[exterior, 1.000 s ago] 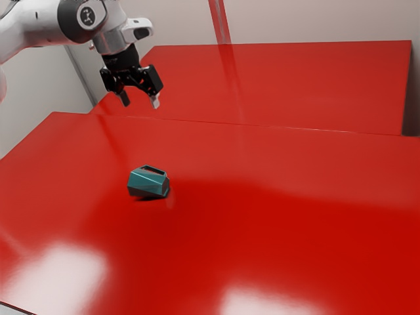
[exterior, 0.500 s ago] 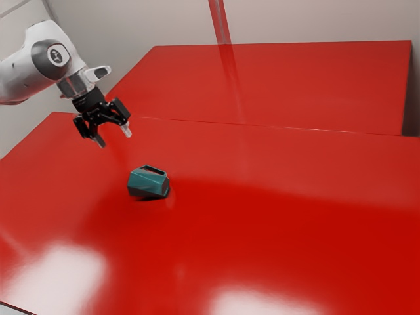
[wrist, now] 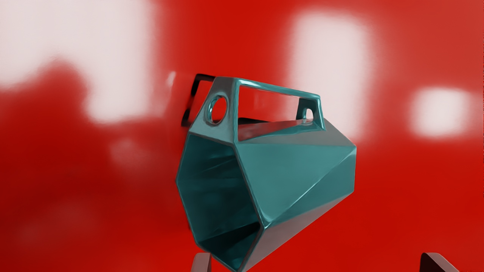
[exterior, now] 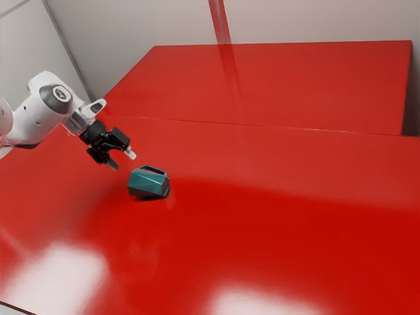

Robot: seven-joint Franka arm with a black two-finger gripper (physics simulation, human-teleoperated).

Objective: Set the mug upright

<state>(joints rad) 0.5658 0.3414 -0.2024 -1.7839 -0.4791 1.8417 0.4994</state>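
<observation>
While the arm (exterior: 39,119) slanted in from the exterior view's left, its jaws (exterior: 123,161) hung apart near the mug (exterior: 148,185). Mug: teal, faceted, lying on its side on the glossy red worktop (exterior: 262,262). Mouth (wrist: 221,192) turned toward the jaws. Inside, angled teal walls showed, lit dimly, with a near-black patch along the facet by one finger (wrist: 201,262). Deeper recesses too dark to read. From the wrist view I could not tell whether rim and finger touched; the other finger (wrist: 435,262) stood well apart from the mouth. Handle (wrist: 280,87) ran along the mug's upper side, framing red worktop in its gap, a round hole through its end by the mouth. Pale reflections (wrist: 329,68) lay around the mug.
</observation>
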